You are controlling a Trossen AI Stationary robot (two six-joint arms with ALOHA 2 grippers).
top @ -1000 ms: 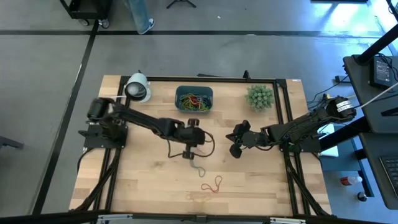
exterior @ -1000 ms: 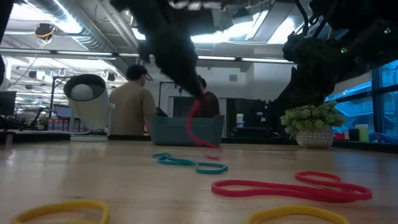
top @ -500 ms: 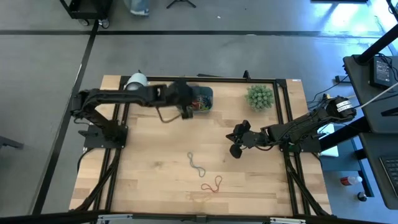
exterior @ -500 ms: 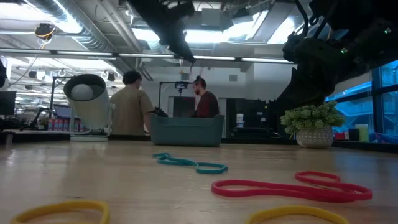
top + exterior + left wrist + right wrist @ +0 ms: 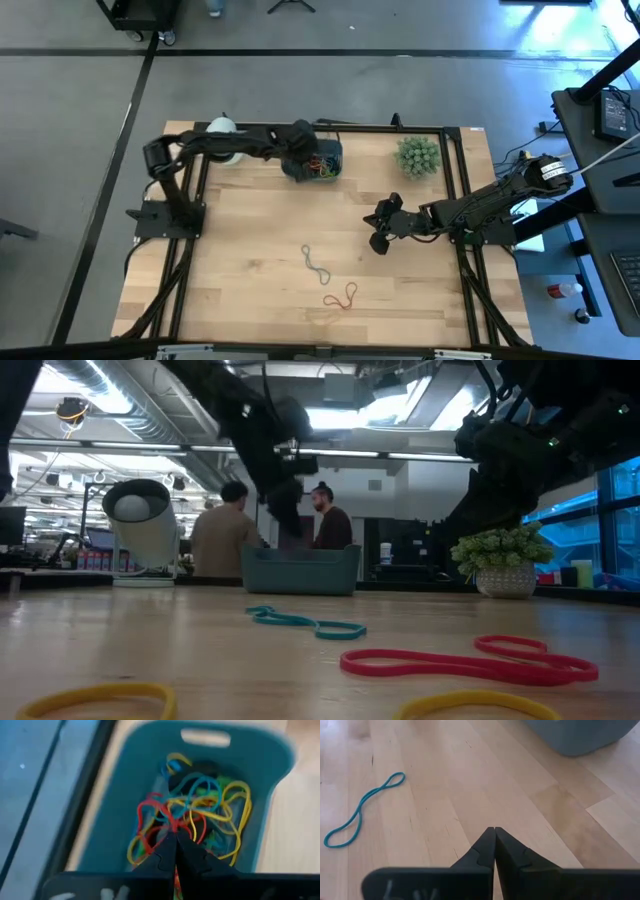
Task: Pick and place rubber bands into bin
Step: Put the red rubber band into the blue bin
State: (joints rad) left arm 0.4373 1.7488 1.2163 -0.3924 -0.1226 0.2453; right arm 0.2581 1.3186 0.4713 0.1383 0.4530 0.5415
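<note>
Overhead camera looking down, table-level camera facing the room, wrist cameras close

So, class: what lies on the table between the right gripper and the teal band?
Only bare wood lies between the right gripper and the teal band, shown in the high view.

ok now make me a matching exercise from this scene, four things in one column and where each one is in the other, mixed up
Things:
1. left claw
2. right claw
3. teal rubber band
4. green spiky plant

Places:
a. lying loose on the wood near the table's middle
b. at the back of the table, right of the bin
c. shut, over the bin full of rubber bands
d. shut, right of the table's middle, nothing in it

Pairs: 1-c, 2-d, 3-a, 4-b
</note>
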